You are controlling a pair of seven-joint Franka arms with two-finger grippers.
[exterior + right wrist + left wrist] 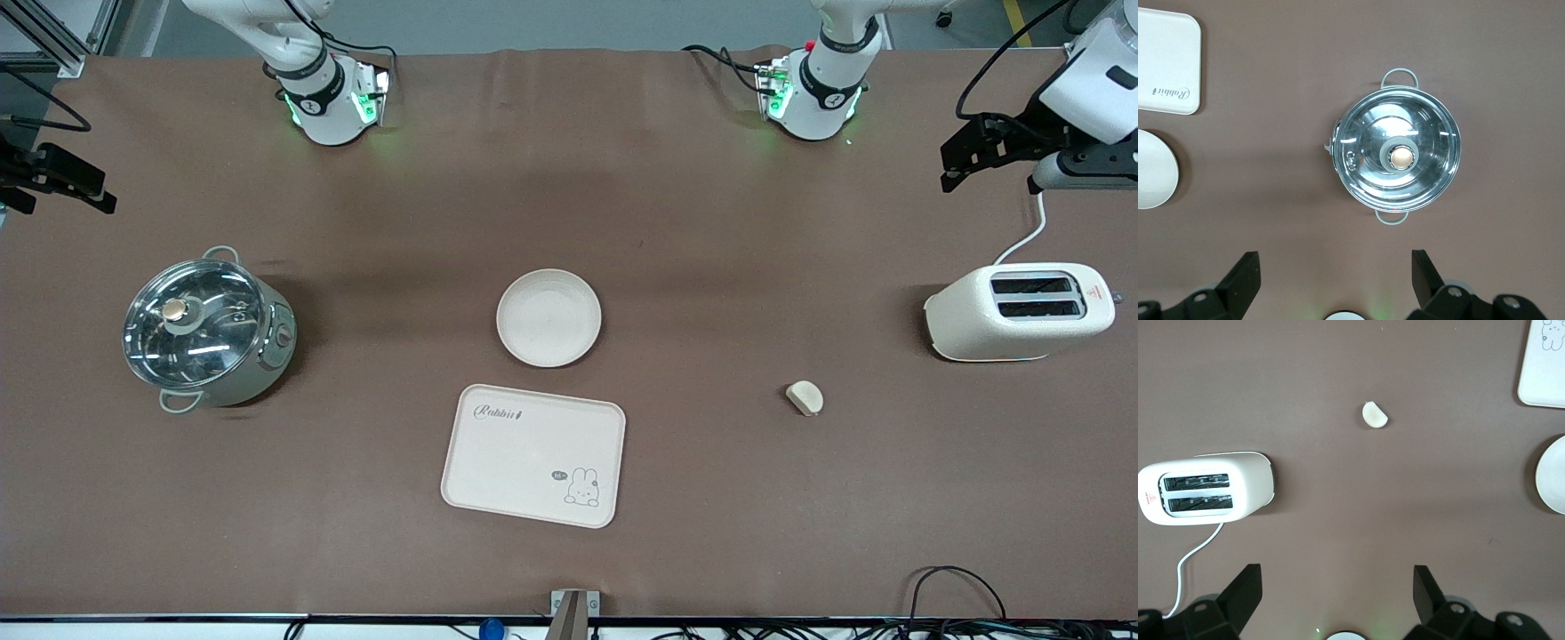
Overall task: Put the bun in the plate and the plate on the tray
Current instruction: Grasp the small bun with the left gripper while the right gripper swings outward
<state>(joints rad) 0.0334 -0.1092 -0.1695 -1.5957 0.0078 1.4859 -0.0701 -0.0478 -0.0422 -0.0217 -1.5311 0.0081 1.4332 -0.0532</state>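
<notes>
The bun (805, 397) lies on the brown table, between the tray and the toaster; it also shows in the left wrist view (1374, 415). The round plate (548, 317) sits empty mid-table, and the "Rabbit" tray (533, 455) lies just nearer the front camera, empty. Plate (1553, 475) and tray (1545, 367) show at the edge of the left wrist view, and plate (1155, 170) and tray (1165, 60) in the right wrist view. My left gripper (956, 169) (1337, 587) is open and empty, high over the left arm's table end. My right gripper (89, 191) (1335, 267) is open and empty, high over the right arm's end.
A cream toaster (1018, 311) (1205, 495) with a white cord stands at the left arm's end. A pot with a glass lid (206, 327) (1397, 157) stands at the right arm's end. Cables lie along the table's front edge.
</notes>
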